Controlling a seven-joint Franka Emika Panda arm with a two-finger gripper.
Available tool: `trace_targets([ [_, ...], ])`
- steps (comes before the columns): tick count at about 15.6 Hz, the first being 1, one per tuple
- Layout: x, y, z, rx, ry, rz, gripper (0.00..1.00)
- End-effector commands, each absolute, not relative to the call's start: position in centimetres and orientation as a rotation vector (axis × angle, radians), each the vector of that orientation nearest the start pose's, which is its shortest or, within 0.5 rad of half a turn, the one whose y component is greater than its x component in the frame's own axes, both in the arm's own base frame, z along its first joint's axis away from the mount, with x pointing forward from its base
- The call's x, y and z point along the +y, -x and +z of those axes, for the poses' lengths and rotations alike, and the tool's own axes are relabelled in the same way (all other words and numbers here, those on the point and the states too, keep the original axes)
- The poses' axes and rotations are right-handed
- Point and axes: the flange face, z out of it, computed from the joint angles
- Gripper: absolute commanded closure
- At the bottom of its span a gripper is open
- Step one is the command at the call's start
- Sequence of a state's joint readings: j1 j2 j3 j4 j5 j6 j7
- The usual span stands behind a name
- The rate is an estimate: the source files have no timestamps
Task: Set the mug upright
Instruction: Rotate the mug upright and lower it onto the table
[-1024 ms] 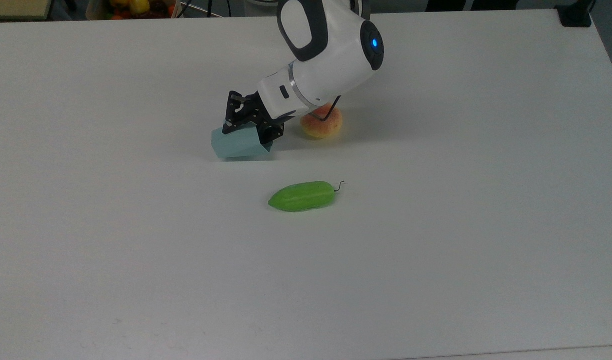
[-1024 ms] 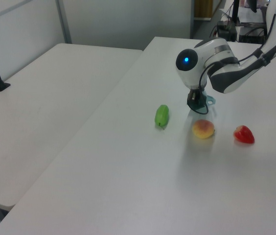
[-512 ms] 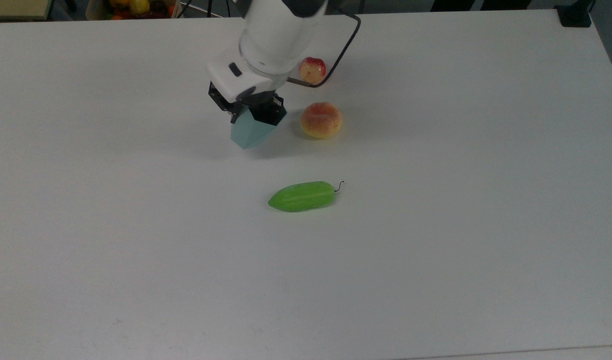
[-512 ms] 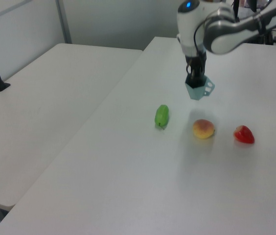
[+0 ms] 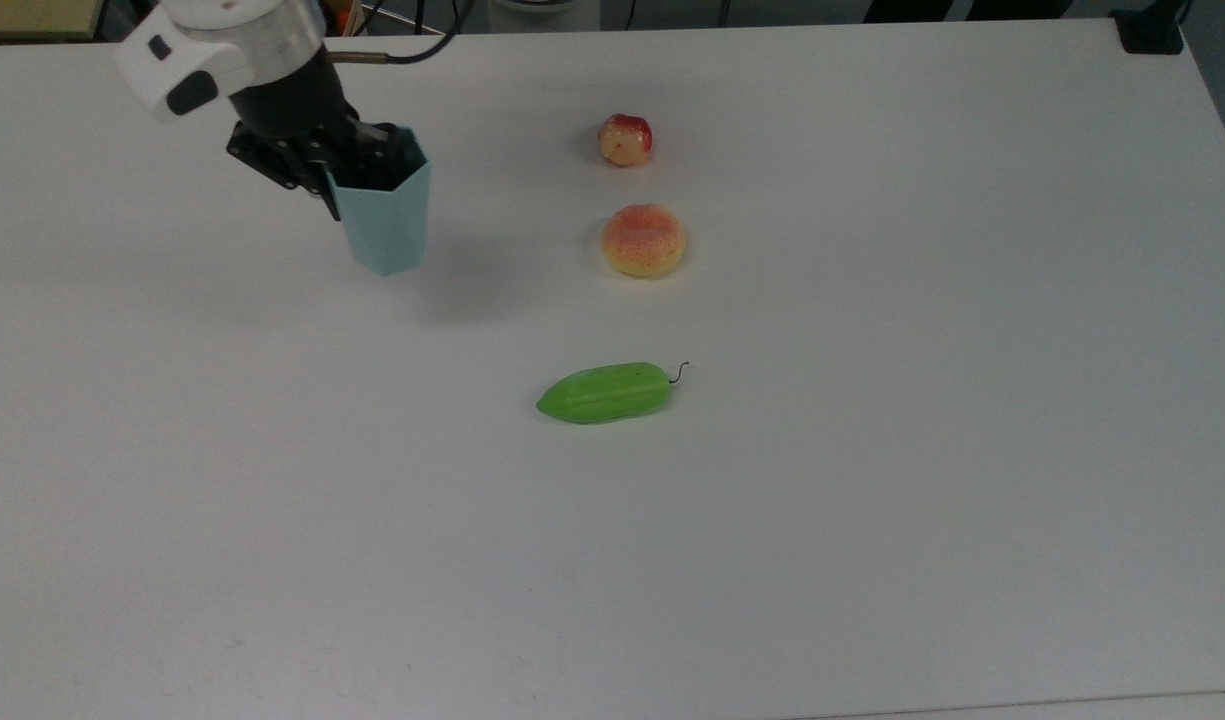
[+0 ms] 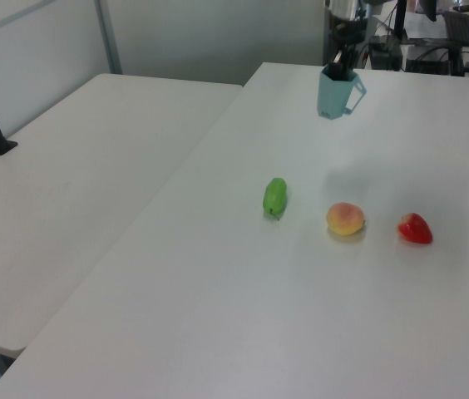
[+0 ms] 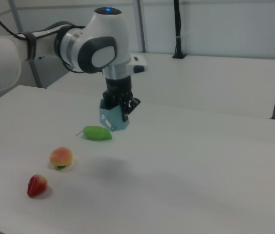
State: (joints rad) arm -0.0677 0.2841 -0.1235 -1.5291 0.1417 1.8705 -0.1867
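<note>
Looking at the top view, I see the tool point(image 5: 357, 165) clenched on the rim of the mug point(image 5: 384, 222), with its fingers reaching down into the open mouth. The mug is pale blue-teal and faceted, held mouth-up and roughly upright, its narrower base pointing down. In the left view the mug point(image 6: 334, 90) hangs clear above the bench point(image 6: 218, 274), its handle sticking out to the left view's right, and a soft shadow lies on the bench surface below it. In the right view the mug point(image 7: 114, 118) is also off the surface, tilted a little, under the tool point(image 7: 120, 108) at the end of the white arm point(image 7: 96, 44).

I count 3 other things on the white bench. A green cucumber-like vegetable point(image 5: 604, 392) lies on its side near the middle. A peach point(image 5: 643, 240) sits well apart from the mug, toward the top view's right. A strawberry point(image 5: 625, 139) rests just beyond the peach, toward the top view's upper edge. None of the 3 touches another.
</note>
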Motion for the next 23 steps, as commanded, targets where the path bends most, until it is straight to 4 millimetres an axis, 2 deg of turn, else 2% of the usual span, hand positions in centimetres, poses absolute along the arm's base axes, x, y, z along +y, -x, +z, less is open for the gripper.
trace_targets([
  [1, -13.3, -65.3, 47.4, -0.133, 3.04, -0.106, 1.0],
  [2, -13.8, -65.4, 46.1, -0.212, 3.035, -0.081, 1.0],
  [5, -16.7, -65.5, 42.0, -0.37, 3.016, -0.024, 1.0],
  [10, -19.1, -66.9, 36.2, -0.383, 3.063, -0.047, 1.0],
  [13, -19.3, -67.0, 34.6, -0.473, 3.053, -0.034, 1.0],
  [15, -19.3, -67.0, 34.6, -0.48, 3.052, -0.034, 1.0],
  [16, -19.2, -67.0, 34.6, -0.478, 3.052, -0.034, 0.97],
  [17, -19.2, -67.0, 34.6, -0.464, 3.054, -0.033, 0.79],
  [18, -19.1, -67.0, 34.7, -0.452, 3.049, -0.041, 0.52],
  [21, -18.4, -67.3, 35.8, -0.362, 3.07, -0.06, 0.0],
  [23, -17.7, -67.6, 37.5, -0.336, 3.072, -0.1, 0.0],
])
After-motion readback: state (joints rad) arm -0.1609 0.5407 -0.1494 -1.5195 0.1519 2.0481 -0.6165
